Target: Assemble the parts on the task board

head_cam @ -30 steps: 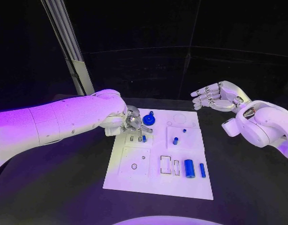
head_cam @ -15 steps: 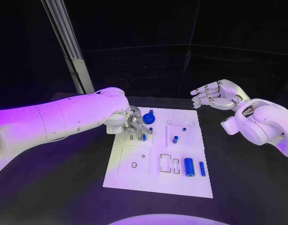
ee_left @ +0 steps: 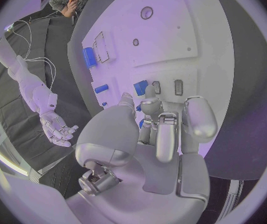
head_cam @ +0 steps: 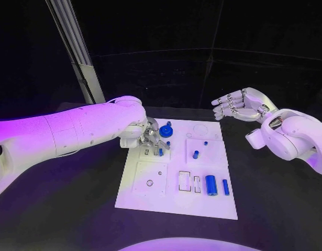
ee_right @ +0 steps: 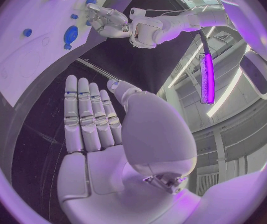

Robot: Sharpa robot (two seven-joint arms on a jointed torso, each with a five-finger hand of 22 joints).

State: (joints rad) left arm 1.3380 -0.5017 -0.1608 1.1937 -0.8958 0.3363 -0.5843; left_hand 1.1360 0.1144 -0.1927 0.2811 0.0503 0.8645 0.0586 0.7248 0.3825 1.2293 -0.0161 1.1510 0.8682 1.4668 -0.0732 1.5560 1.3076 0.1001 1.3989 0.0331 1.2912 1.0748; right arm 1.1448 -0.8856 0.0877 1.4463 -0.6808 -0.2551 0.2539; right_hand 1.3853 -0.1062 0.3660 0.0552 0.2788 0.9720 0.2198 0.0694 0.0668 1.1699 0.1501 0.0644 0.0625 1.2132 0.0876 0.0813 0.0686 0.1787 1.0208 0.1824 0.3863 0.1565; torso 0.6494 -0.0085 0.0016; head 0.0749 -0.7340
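The white task board [head_cam: 177, 170] lies in the middle of the black table [head_cam: 63, 209]. Blue parts [head_cam: 211, 185] lie toward its 4 o'clock corner, with a round blue part [head_cam: 165, 133] standing near its 11 o'clock corner. The left hand [head_cam: 150, 138] reaches down over the board at about 10 o'clock, fingertips [ee_left: 149, 103] bunched close around a small blue part [ee_left: 140, 87]; whether they grip it I cannot tell. The right hand [head_cam: 239, 106] hovers off the board at 1 o'clock, fingers straight, side by side, holding nothing.
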